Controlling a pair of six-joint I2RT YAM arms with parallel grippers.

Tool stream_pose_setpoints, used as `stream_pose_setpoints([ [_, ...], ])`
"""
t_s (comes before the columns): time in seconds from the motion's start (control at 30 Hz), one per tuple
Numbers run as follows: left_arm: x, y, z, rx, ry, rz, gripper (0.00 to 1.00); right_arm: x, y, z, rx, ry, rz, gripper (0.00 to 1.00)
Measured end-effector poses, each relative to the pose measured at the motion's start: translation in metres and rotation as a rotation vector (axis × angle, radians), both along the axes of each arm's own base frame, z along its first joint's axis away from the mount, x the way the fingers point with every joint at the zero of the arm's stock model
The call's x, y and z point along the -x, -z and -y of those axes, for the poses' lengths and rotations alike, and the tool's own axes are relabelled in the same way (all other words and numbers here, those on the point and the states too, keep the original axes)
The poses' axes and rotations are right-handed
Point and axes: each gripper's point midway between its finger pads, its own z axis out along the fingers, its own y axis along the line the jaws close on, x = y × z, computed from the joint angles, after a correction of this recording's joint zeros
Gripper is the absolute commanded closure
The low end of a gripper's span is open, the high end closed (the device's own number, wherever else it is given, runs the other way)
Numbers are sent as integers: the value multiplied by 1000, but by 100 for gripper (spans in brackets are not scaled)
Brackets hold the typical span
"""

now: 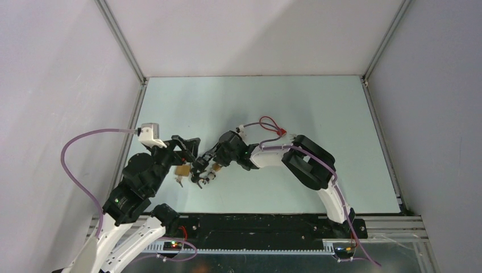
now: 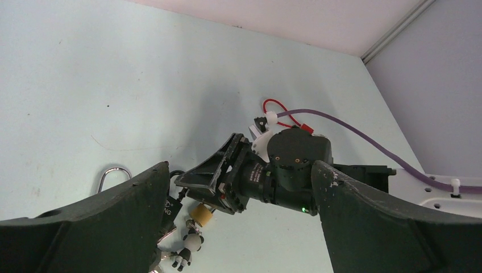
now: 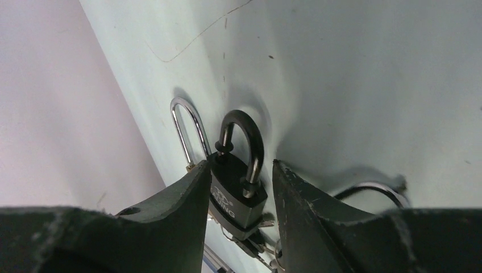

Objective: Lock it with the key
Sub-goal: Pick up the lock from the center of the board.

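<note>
Pale table (image 1: 318, 114), black padlock (image 3: 239, 196) inside right claw (image 3: 241, 170) — left claw (image 2: 239, 170) spread beside

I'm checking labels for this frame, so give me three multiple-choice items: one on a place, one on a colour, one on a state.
1. The black padlock sits: A between the fingers of the right gripper; B clear of both arms; C out of view.
2. The wire loop by the right wrist is: A green; B red; C yellow.
3. The left gripper is: A open; B shut tight; C out of view.
Key: 1 A, the fingers flank its body; 2 B, it shows red; 3 A, its fingers stand wide apart.
</note>
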Motion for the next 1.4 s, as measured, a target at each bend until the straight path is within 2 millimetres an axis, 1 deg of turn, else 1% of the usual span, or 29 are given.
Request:
stream_pose_setpoints([
  [0.17, 0, 1, 0, -2, 0, -2, 3, -3, 1, -14, -32, -25, 1, 57],
  [0.23, 0, 1, 0, -2, 0, -2, 3, -4, 2, -16, -37, -27, 1, 64],
  [0.27, 0, 1, 0, -2, 0, -2, 3, -4, 3, -17, -39, -28, 2, 71],
  [0.3, 0, 1, 0, -2, 0, -2, 3, -4, 4, -17, -39, -28, -1, 76],
  [0.33, 0, 1, 0, -2, 0, -2, 3, -4, 5, -17, -38, -29, -1, 86],
  [0.37, 0, 1, 0, -2, 0, -2, 3, -4, 7, -16, -32, -29, -1, 90],
  [0.4, 0, 1, 0, -2, 0, -2, 3, -5, 9, -16, -28, -30, 1, 98],
  [0.43, 0, 1, 0, -2, 0, -2, 3, -5, 10, -16, -27, -30, 5, 100],
  [0.63, 0, 1, 0, -2, 0, -3, 2, -12, 6, -14, -6, -76, 100, 100],
  [0.77, -2, -1, 1, -3, -1, -6, 2, -23, -6, -9, 22, -131, 209, 100],
  [0.87, -5, -3, 2, -7, -5, -12, 2, -36, -31, 2, 52, -174, 320, 100],
  [0.93, -8, -4, 4, -11, -9, -21, 2, -44, -55, 10, 64, -203, 397, 100],
  [1.0, -11, -4, 6, -14, -9, -31, 2, -52, -85, 18, 64, -222, 478, 100],
  [1.1, -17, -6, 13, -21, 4, -44, 2, -60, -141, 35, 40, -248, 611, 100],
  [1.2, -22, -12, 25, -20, 46, -40, 2, -62, -197, 58, 17, -260, 738, 100],
  [1.27, -24, -16, 32, -20, 72, -33, 2, -61, -229, 76, 14, -261, 815, 100],
  [1.33, -27, -20, 41, -23, 111, -23, 2, -58, -254, 93, 23, -257, 873, 100],
  [1.4, -29, -25, 52, -24, 163, -8, 3, -51, -274, 110, 42, -251, 917, 100],
])
